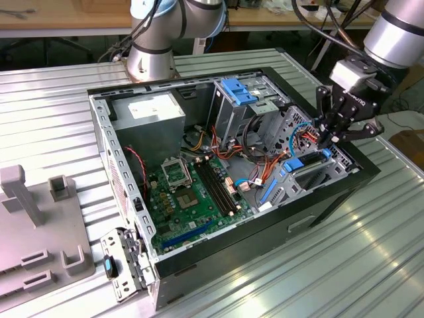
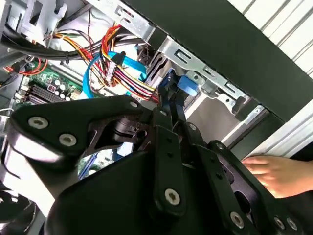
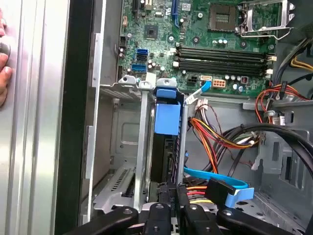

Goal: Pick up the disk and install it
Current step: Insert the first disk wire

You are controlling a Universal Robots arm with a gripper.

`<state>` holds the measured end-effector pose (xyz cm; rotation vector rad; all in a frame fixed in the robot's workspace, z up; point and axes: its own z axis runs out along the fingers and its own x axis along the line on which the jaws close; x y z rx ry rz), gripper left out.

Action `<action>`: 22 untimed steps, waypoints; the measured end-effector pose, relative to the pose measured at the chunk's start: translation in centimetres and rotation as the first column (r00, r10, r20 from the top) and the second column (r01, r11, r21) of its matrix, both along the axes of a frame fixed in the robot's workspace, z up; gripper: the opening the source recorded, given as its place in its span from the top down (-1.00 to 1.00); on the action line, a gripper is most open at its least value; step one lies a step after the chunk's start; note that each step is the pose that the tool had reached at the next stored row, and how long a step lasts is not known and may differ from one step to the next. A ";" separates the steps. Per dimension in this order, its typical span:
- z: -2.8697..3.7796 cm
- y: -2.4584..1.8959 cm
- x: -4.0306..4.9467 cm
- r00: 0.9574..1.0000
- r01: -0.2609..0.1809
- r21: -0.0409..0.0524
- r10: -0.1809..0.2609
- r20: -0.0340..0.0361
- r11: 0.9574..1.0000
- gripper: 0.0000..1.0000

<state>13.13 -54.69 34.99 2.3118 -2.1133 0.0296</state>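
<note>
Disk point(image 3: 162, 142) stands on edge in the drive bay point(image 3: 142, 161), jaws clamped on its near end.

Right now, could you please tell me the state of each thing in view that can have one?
Computer case: open, side panel off.
Disk: on edge in the drive bay.
Pincer: shut on the disk.
Processor socket: bare, no cooler fitted.
Memory slots: empty.
</note>
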 end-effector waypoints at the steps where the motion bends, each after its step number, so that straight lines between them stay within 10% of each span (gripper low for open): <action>1: -0.17 -0.32 -0.15 0.999 0.044 0.000 -0.044 -0.014 0.999 0.66; 12: -0.33 -0.32 -0.56 0.999 0.044 -0.001 -0.044 -0.014 0.999 0.66; 17: -0.33 -0.30 -0.55 0.999 0.044 0.000 -0.044 0.010 0.999 0.66; 22: -0.33 -0.30 -0.58 0.999 0.040 0.000 -0.040 0.010 0.999 0.66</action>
